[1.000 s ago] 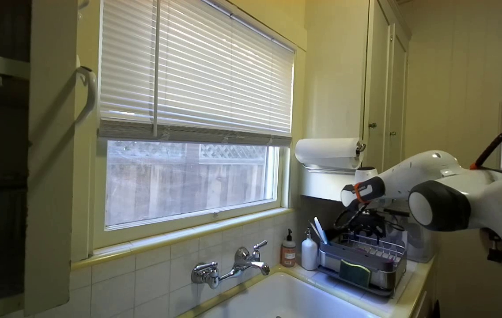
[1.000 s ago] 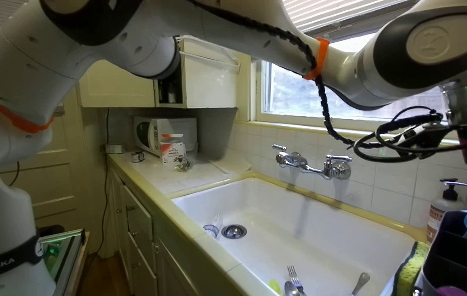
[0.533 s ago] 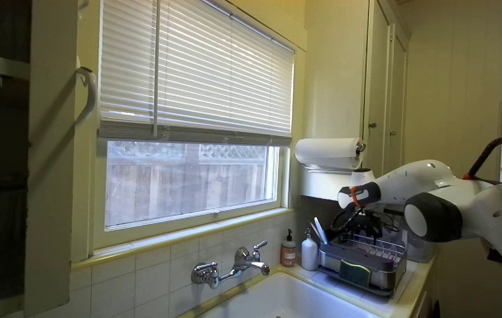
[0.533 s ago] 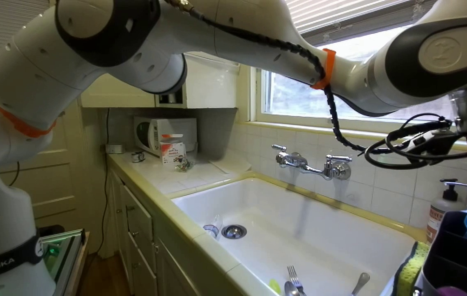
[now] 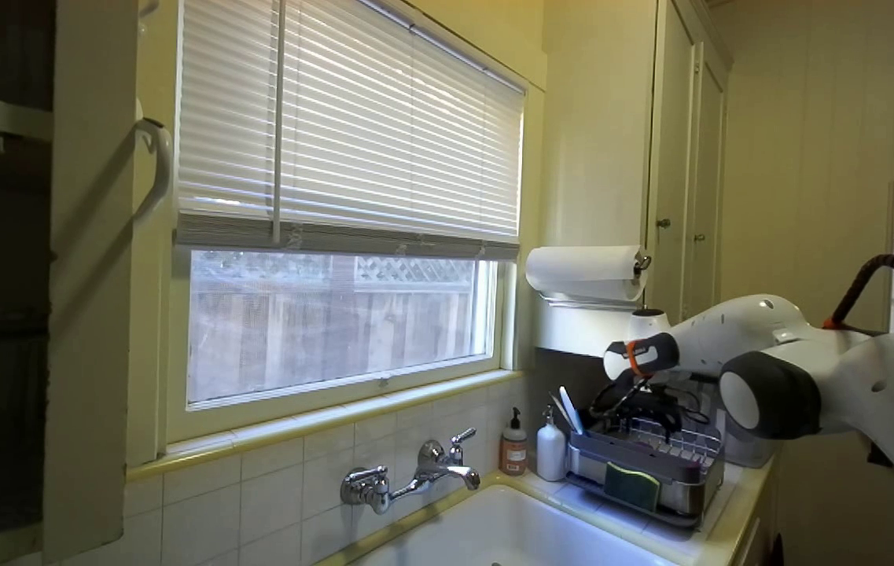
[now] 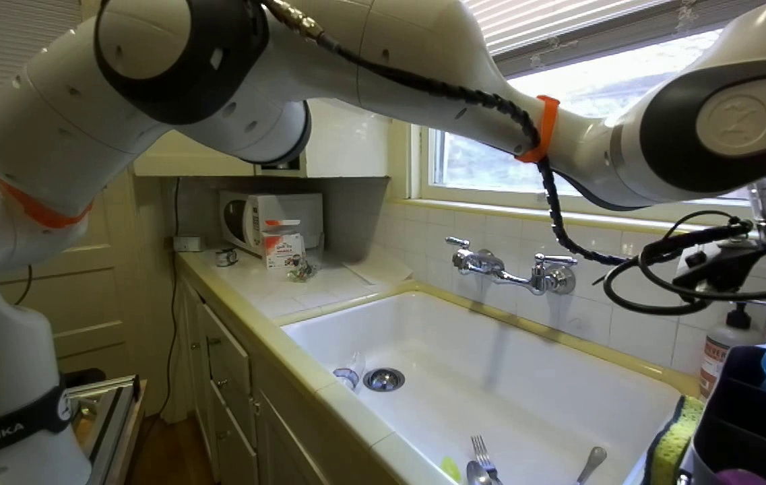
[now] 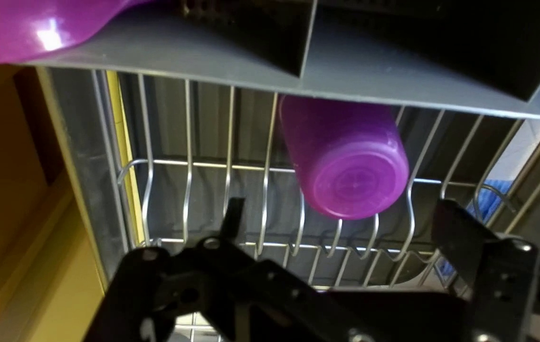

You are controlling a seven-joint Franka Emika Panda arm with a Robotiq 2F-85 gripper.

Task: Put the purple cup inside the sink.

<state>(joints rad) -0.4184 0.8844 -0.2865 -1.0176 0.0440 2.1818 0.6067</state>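
Your gripper (image 7: 340,200) hangs over the dish rack (image 7: 82,137), fingers (image 7: 233,218) spread wide, nothing held. Purple cup (image 7: 345,164) in the rack among the wires (image 7: 188,190), far part hidden by the lip of the grey cutlery bin (image 7: 383,80). Sink (image 6: 436,337) beside the rack; cup not in it yet.

What could go wrong, by my reading: come in too near the bin and a finger knocks its edge. Go too deep and the tips foul the wires. Lift straight up and, if the hidden end reaches under the lip, it catches. A second purple thing (image 7: 18,28) at the bin's corner is easy to bump. On the carry, your cable (image 6: 553,212) could sweep the soap bottle (image 6: 729,342).

Cup: magenta, smooth, round base toward you in the wrist view, ringed, slightly cloudy. Mouth out of sight; upside down or tilted, you can't tell. Probably light and slick, so a hurried squeeze may shoot it loose.
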